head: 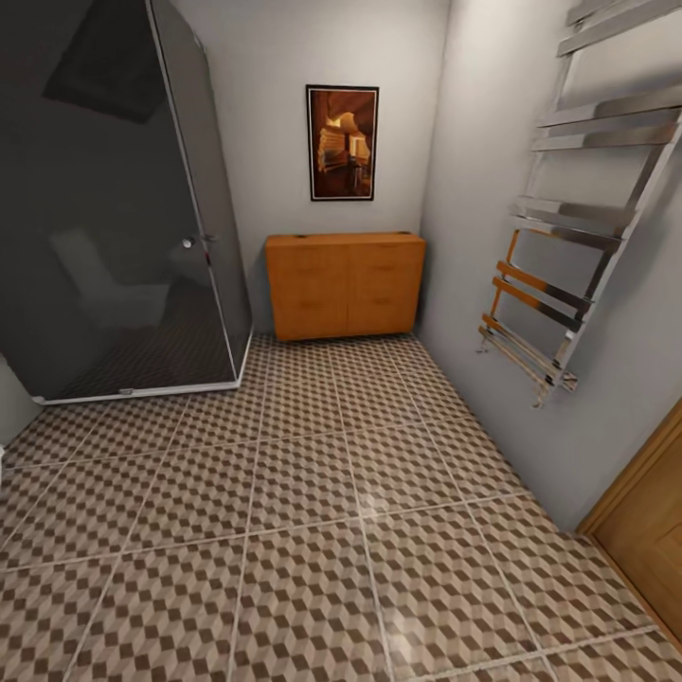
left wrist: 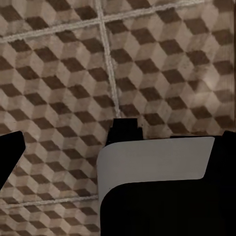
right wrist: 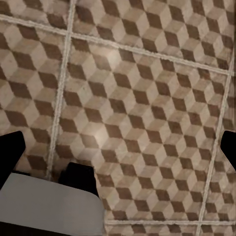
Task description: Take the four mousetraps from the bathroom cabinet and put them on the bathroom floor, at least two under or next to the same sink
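The orange-brown wooden cabinet [head: 344, 284] stands against the far wall in the head view, its fronts closed. Small dark mousetraps lie on top of the cabinet, and the sink is out of view. The bathroom floor [head: 313, 511] of cube-patterned tiles spreads between me and the cabinet. In the left wrist view my left gripper [left wrist: 118, 147] is open, with black fingertips [left wrist: 11, 153] at the frame's edges and nothing held. My right gripper [right wrist: 119, 147] is likewise open above the tiles [right wrist: 137, 98], with nothing between its fingertips [right wrist: 10, 147].
A dark glass shower cabin [head: 114, 208] fills the left side. A chrome towel rail [head: 568, 237] hangs on the right wall, with a wooden door [head: 649, 530] nearer. A framed picture [head: 342, 142] hangs above the cabinet. A white and black robot part [left wrist: 157, 167] shows under the left gripper.
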Robot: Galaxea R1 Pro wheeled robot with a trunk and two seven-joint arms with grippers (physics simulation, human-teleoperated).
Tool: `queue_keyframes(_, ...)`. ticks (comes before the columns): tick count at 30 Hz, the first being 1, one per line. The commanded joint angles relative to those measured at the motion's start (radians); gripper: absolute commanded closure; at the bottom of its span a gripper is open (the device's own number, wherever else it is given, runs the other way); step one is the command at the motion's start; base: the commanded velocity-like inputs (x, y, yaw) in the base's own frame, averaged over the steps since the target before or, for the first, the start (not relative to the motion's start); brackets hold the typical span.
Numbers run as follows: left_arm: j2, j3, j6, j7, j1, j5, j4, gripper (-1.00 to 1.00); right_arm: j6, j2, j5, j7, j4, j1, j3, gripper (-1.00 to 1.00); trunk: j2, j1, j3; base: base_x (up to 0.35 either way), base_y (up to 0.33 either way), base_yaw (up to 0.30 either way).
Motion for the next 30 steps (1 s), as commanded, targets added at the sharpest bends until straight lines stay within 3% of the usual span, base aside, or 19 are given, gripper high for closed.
queue_keyframes(1,0.001,-0.006,-0.004,0.006,-0.002,0.005,-0.005,-1.0,-0.005,0.001,-0.01,-0.002,0.003,-0.001,0.008,-1.0,0.0,0.001,-0.002,0.335,0.0,-0.133)
queue_keyframes(22,0.002,-0.006,-0.004,0.011,-0.002,0.006,-0.001,-1.0,-0.005,-0.001,-0.01,-0.003,0.002,-0.001,0.008,-1.0,0.0,0.001,-0.035,0.335,0.0,-0.132)
queue_keyframes(30,0.004,-0.006,-0.004,0.013,-0.002,0.006,0.006,-1.0,-0.01,-0.007,-0.001,-0.002,0.002,-0.001,0.01,-1.0,0.0,0.001,-0.044,0.335,0.0,-0.033)
